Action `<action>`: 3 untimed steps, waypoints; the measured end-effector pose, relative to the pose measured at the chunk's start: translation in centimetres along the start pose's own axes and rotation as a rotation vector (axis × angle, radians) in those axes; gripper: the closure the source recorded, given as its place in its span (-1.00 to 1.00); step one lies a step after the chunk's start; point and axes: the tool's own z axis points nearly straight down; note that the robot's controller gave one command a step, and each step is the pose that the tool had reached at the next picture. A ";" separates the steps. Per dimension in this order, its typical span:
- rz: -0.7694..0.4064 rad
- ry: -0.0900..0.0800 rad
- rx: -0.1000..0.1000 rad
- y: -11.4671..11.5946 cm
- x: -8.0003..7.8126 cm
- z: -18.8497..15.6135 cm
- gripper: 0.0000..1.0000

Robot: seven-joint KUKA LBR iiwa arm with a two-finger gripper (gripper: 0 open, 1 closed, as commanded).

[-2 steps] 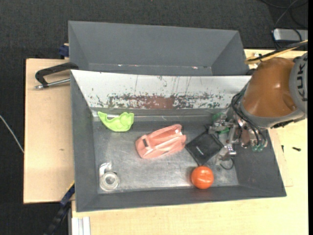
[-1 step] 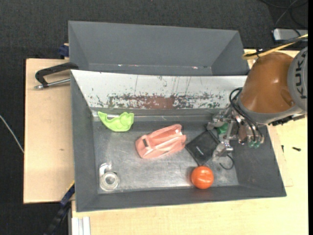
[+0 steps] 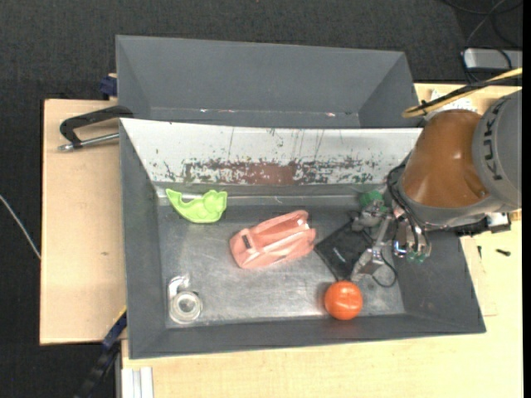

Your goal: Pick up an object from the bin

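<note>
Dark, finely woven carpet lies around a grey metal bin (image 3: 274, 298) whose floor is dull and scuffed and whose pale back wall carries a band of rust-brown scratches. At about 10 o'clock on the floor sits a lime-green plastic piece (image 3: 197, 206), curved like a shallow scoop, close under the back wall. At 8 o'clock, near the front left corner, rests a clear, glossy roll (image 3: 184, 303), round with a small tab standing at its top. Just left of the middle lies a pink plastic thing (image 3: 273, 240), long and rounded like a stapler, tilted with its right end higher. Towards 3 o'clock is a black flat piece (image 3: 338, 253), matt and roughly square, turned on its corner. At 5 o'clock, just below it, lies a smooth orange ball (image 3: 343, 299). The gripper (image 3: 371, 258), a cluster of bare metal and wires, hangs at 3 o'clock over the right edge of the black flat piece; whether it is apart or together cannot be told. Behind it, the arm's glossy orange cover (image 3: 444, 164) bulges over the bin's right rim.
</note>
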 end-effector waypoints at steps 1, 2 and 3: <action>-0.002 -0.005 0.002 1.4 0.1 0.6 1.00; -0.002 -0.005 0.002 1.4 0.1 0.6 1.00; -0.003 -0.002 0.002 1.4 0.2 0.3 1.00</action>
